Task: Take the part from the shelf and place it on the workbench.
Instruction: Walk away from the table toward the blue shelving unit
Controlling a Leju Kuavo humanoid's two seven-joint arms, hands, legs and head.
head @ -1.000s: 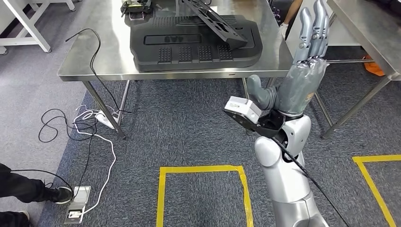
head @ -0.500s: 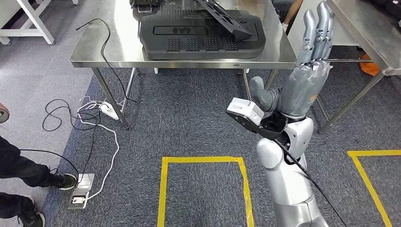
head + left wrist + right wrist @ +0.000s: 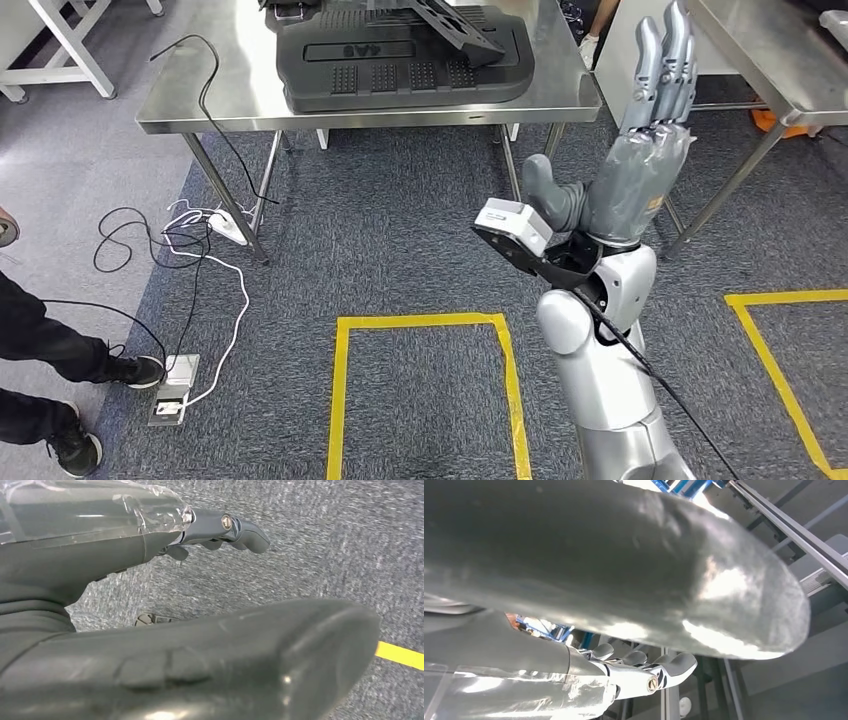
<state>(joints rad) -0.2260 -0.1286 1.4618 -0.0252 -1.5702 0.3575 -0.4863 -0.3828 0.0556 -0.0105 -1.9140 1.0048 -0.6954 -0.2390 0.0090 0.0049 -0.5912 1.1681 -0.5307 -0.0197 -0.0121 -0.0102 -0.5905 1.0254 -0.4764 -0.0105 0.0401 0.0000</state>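
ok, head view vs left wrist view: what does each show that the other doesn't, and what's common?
Head view alone: the raised right hand, open with fingers straight up; the steel workbench carrying the black part; cables on the floor; a person's shoes at the edge.
Left wrist view alone: the left hand up close, thick thumb and darker fingers apart, holding nothing.
Both: grey carpet and yellow floor tape, a short strip in the wrist view.

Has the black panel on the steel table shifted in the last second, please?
No; the black panel keeps its place against the steel table's front edge; the camera moved.
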